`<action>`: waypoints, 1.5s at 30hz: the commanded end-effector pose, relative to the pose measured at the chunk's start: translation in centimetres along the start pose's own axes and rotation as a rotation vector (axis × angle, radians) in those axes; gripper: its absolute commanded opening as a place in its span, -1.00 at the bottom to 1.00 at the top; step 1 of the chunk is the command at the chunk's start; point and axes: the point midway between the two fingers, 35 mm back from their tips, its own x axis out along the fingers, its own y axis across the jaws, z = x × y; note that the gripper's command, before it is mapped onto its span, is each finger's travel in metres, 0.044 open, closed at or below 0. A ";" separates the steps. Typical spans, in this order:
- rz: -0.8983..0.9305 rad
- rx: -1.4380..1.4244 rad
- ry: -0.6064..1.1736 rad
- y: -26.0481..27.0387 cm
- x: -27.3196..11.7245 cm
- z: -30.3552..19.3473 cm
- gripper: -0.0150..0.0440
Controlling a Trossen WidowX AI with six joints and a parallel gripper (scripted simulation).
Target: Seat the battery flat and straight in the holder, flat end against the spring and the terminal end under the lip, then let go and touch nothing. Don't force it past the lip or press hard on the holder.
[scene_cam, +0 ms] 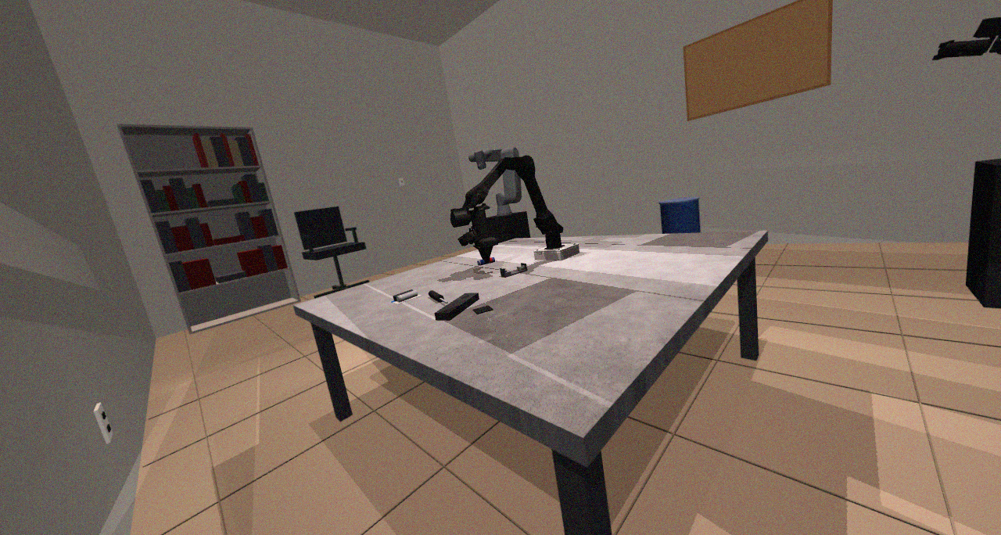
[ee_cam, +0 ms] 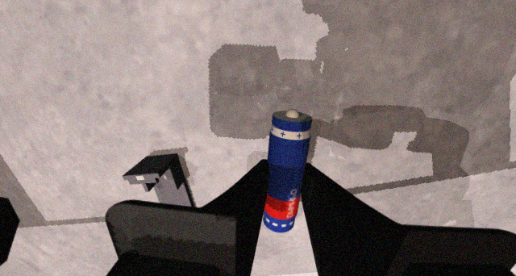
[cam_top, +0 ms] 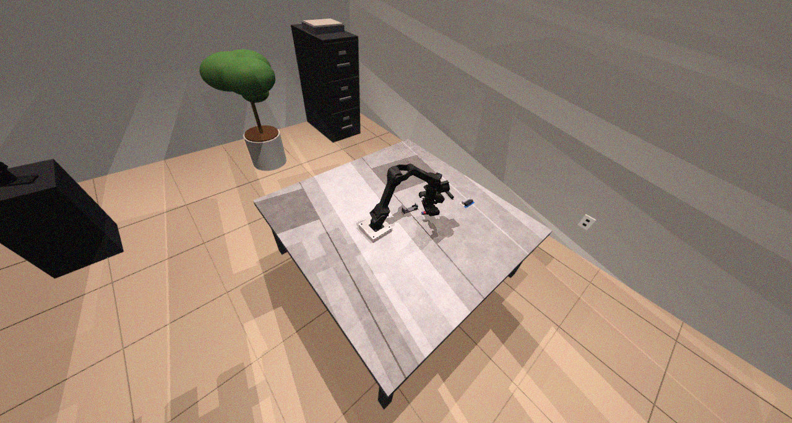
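Near the far side of the grey table (scene_cam: 594, 335), the black arm (scene_cam: 521, 181) reaches from its white base plate (cam_top: 374, 230) and bends down so that the gripper (ee_cam: 284, 187) points at the table surface. Wrist view: the two dark fingers stand close together, clamped on the battery (ee_cam: 287, 167), one on each side of its blue body near the red band. The battery extends forward beyond the fingertips, its rounded terminal cap and a pale ring of plus marks at the far end, its red band and flat end at the near end, between the fingers. Whether the battery rests on the table or is lifted just clear of it cannot be told. Exterior view: the gripper (scene_cam: 485, 255) sits low over the table, with a spot of red and blue at its tip. The holder (scene_cam: 513, 271), a small dark open frame, lies on the table just beside the gripper, on the side towards the base plate, apart from the battery. Top view: a small blue item (cam_top: 468, 202) lies on the table on the other side of the gripper. Nearer the table's front edge lie a dark bar (scene_cam: 456, 305) and a light cylinder (scene_cam: 403, 295), well apart from the gripper.
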 end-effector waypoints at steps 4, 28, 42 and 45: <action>0.005 -0.015 0.000 1.1 -1.1 -0.7 -0.28; 0.016 -0.207 -0.071 9.5 -2.5 -6.9 -0.28; 0.033 -0.201 -0.244 9.5 0.1 -6.6 -0.28; 0.035 -0.200 -0.262 9.5 0.3 -6.5 -0.28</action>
